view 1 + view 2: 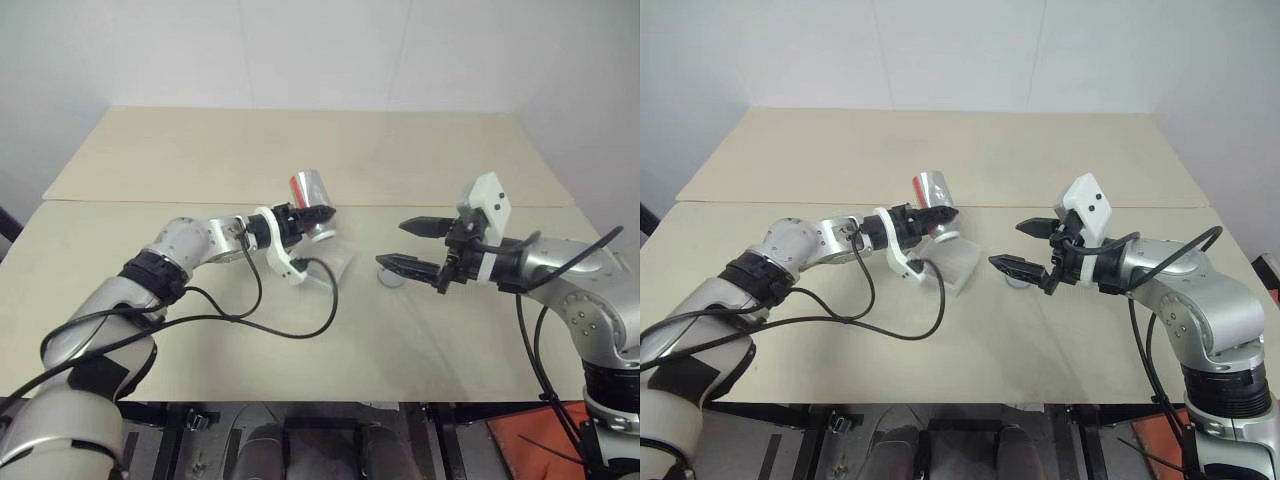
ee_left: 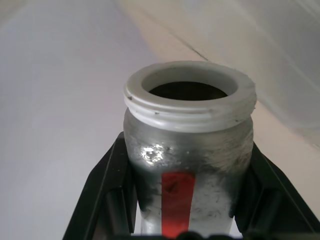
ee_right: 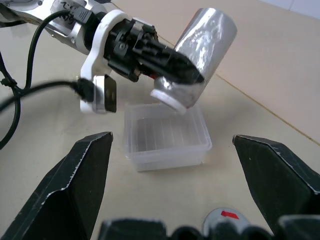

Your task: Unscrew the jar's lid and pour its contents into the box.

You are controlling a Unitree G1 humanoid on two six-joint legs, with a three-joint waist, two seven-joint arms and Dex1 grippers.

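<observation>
Right gripper (image 1: 414, 246): at 3 o'clock of the table (image 1: 300, 150), fingers spread wide and empty, pointing toward 9 o'clock.

Lid (image 3: 226, 219): grey disc with a red mark, flat on the table just beneath the right gripper, apart from the box.

Box (image 3: 166, 135): clear shallow tray at table centre, between the two grippers.

Left gripper (image 1: 312, 214): clamped on the jar, reaching in from 9 o'clock.

Jar (image 3: 200, 55): lidless, held above the box; long axis tilted, base toward 11 o'clock and up, open white threaded mouth toward 5 o'clock and down over the box's far edge. A red stripe runs along its side.
</observation>
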